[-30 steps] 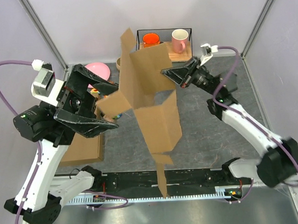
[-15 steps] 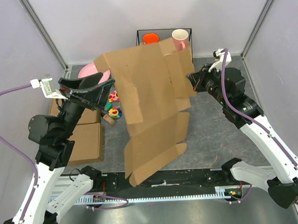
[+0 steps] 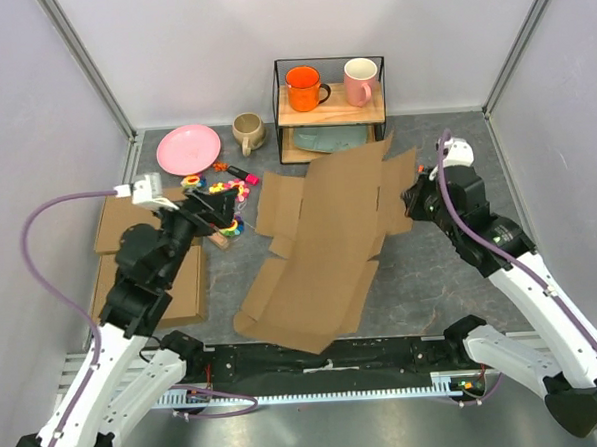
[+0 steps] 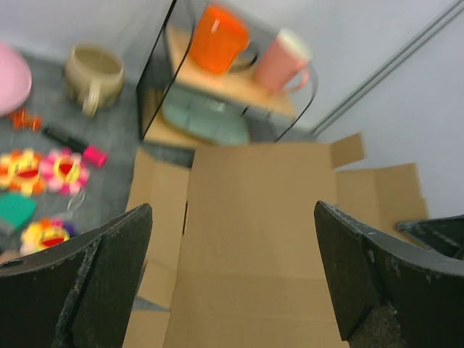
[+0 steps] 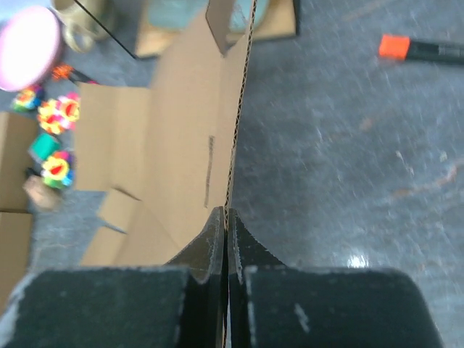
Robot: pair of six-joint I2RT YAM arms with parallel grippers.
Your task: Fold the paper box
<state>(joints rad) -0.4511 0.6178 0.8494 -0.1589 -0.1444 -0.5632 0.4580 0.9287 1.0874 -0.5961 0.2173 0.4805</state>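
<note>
Unfolded paper box lies spread open mid-counter, pinched at its 3 o'clock edge.

The right claw is pressed together on that thin corrugated edge. The left claw stands wide apart at the sheet's 9 o'clock, holding nothing. The 12 o'clock flaps come close to the wire shelf, the 6 o'clock corner overlaps the black rail, and colourful toys crowd the 9 o'clock side. Bare grey counter lies open from 3 to 5 o'clock.
</note>
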